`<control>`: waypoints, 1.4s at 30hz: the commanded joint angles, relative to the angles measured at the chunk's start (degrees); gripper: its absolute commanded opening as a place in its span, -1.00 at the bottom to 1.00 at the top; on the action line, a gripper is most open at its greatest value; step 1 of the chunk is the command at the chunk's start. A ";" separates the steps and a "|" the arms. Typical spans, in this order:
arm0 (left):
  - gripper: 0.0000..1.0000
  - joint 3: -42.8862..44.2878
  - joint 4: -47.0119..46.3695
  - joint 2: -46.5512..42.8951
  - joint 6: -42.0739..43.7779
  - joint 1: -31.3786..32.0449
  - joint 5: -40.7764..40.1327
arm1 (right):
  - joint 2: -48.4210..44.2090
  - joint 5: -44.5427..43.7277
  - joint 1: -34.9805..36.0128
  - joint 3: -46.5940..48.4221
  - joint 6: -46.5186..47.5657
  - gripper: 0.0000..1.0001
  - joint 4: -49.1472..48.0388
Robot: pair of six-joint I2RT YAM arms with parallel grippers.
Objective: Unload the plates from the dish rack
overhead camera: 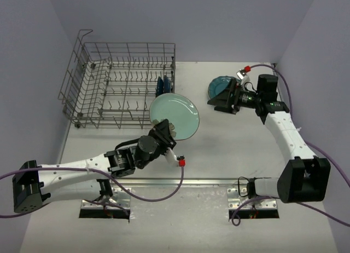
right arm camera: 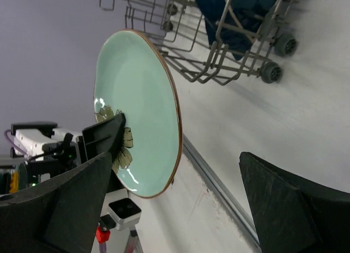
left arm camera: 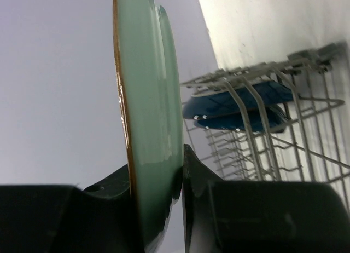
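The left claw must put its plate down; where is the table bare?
Bare table lies between the held pale green plate and the right arm, nearer than the teal plate. Crowded beside the dish rack and the right claw.

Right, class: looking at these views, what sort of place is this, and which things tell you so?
Probably a robotics lab test cell, not a kitchen: left arm and right arm bolted to a white table, plain walls close around, and a wire dish rack on the tabletop.
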State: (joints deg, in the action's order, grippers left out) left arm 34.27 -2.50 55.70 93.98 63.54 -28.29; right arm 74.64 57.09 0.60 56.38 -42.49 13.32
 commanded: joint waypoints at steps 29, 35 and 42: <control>0.82 14.06 -7.93 2.31 -21.77 3.25 -13.60 | 7.73 8.84 -6.16 2.19 -9.42 -1.00 -15.92; 0.98 39.87 18.83 8.33 -52.33 -7.34 -10.06 | 11.35 -2.36 -17.77 5.05 -6.68 -1.00 -14.94; 0.96 61.08 40.68 17.40 -79.39 -19.43 3.15 | 21.29 -14.39 -19.50 11.61 -3.31 -1.00 -15.47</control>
State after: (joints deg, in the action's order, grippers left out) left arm 87.34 21.26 67.93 37.84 51.87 -34.90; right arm 91.69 46.33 -19.65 60.05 -46.09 2.38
